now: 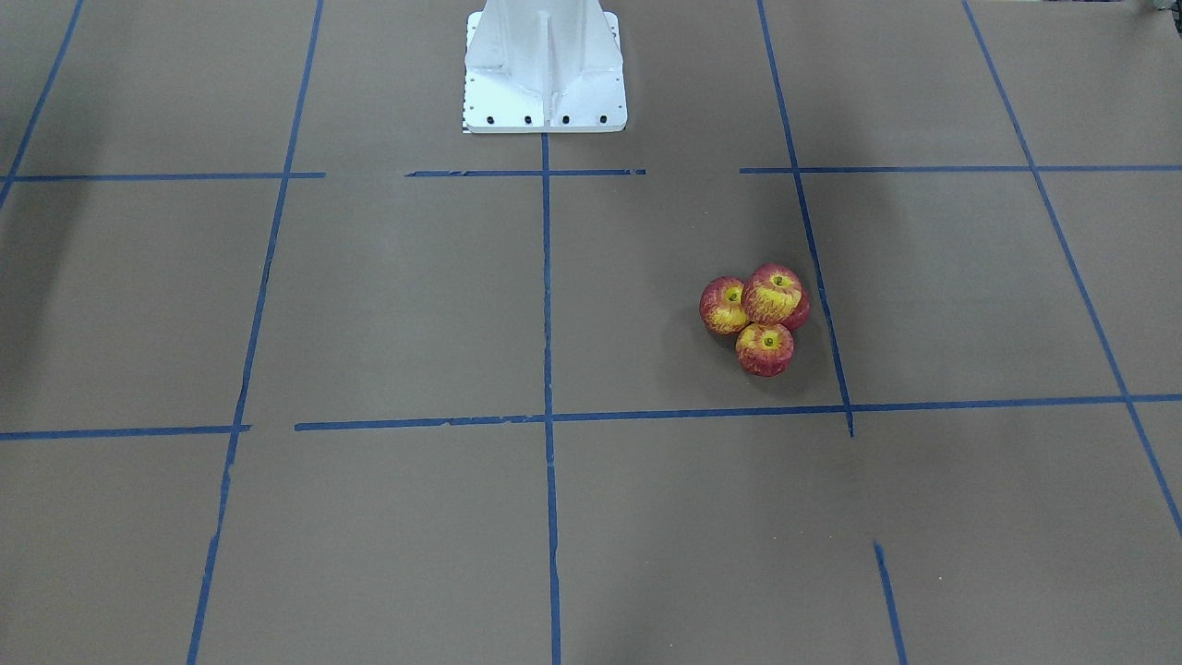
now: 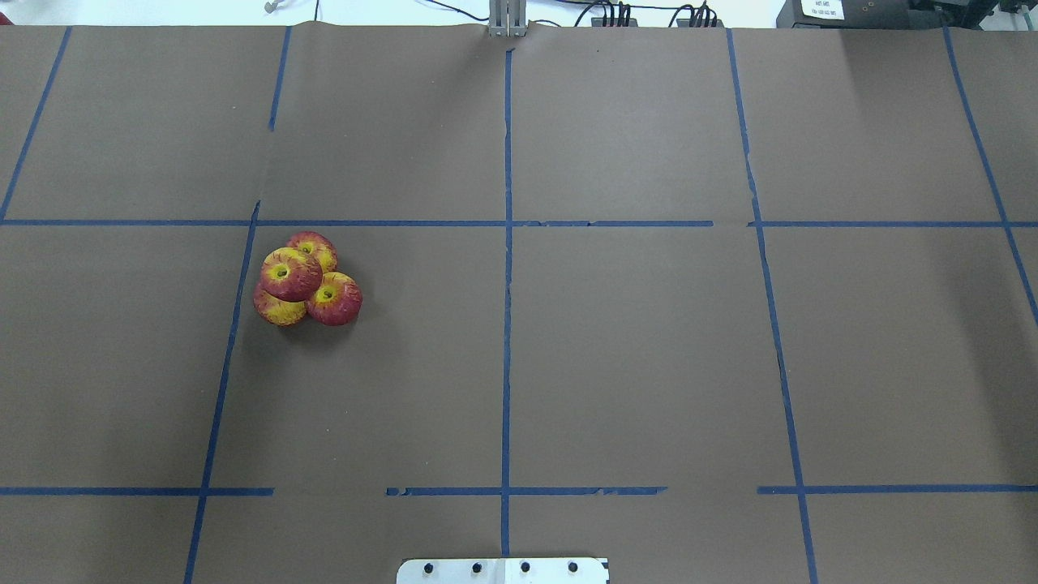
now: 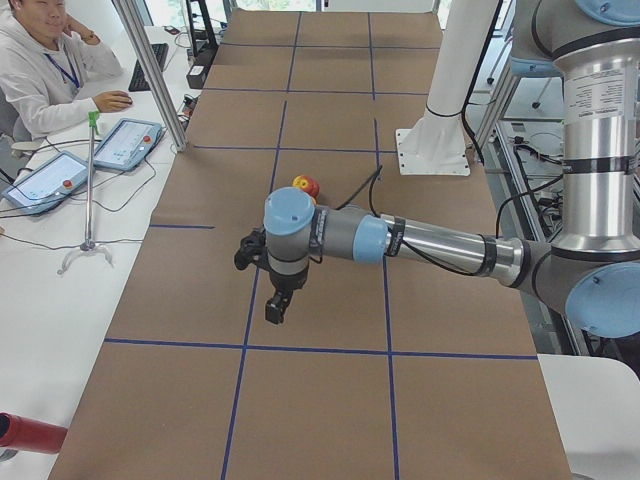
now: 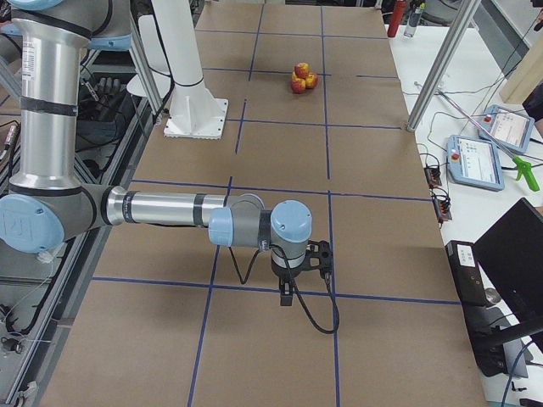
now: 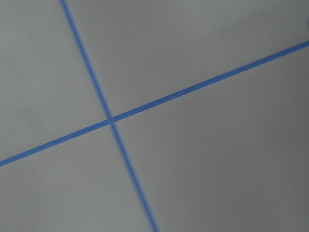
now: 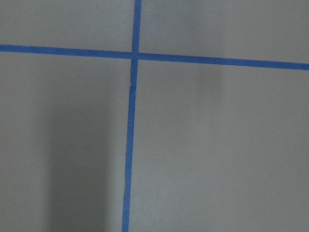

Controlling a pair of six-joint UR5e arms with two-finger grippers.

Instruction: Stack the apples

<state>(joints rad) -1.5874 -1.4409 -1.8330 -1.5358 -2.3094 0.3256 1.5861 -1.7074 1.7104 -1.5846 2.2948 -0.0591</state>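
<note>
Four red-and-yellow apples (image 2: 290, 273) sit in one tight pile on the brown table, on the robot's left side. One apple (image 1: 774, 294) rests on top of the other three. The pile also shows small in the exterior left view (image 3: 306, 185) and in the exterior right view (image 4: 301, 76). My left gripper (image 3: 275, 305) hangs above the table, well short of the pile. My right gripper (image 4: 287, 292) hangs above the table's right side. Both show only in side views, so I cannot tell whether they are open or shut. Both wrist views show only bare paper and blue tape.
The white robot base (image 1: 545, 74) stands at the middle of the robot's side. Blue tape lines (image 2: 507, 324) divide the brown paper into squares. An operator (image 3: 40, 70) sits at a side desk with tablets (image 3: 125, 145). A metal pole (image 4: 441, 59) stands by the other desk.
</note>
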